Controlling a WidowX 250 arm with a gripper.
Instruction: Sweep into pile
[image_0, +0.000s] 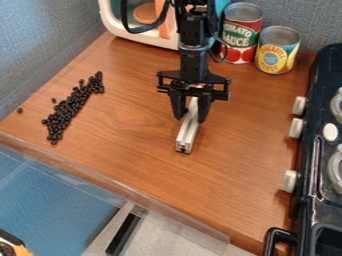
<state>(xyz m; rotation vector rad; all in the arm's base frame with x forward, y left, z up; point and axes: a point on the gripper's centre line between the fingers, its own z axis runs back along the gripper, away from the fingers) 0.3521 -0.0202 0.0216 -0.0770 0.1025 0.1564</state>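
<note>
Camera view: wooden counter (244, 165) seen at a slant, black arm (193, 37) entering from the top edge. Gripper (191, 118) hangs over the middle to upper part of the counter, its two fingers on either side of a pale metal bar (188, 131), pinching it. The bar points down the view, its end nearest the camera lying below the fingertips; contact between bar and counter cannot be told. Black beans (67, 110) lie on the left part of the counter in a long, narrow band, running from upper right to lower left, most of them touching. One loose bean (20, 110) sits well apart, farther left; another (53, 100) is just beside the band. The bar and the band are well apart. At the back, right of the arm, a red-and-green can (242, 34) and a yellow-and-blue can (277, 50) stand upright, side by side. Behind the arm is a white-framed toy (115, 27). Black toy stove (314, 170), with white knobs (288, 181), along the right edge.
</note>
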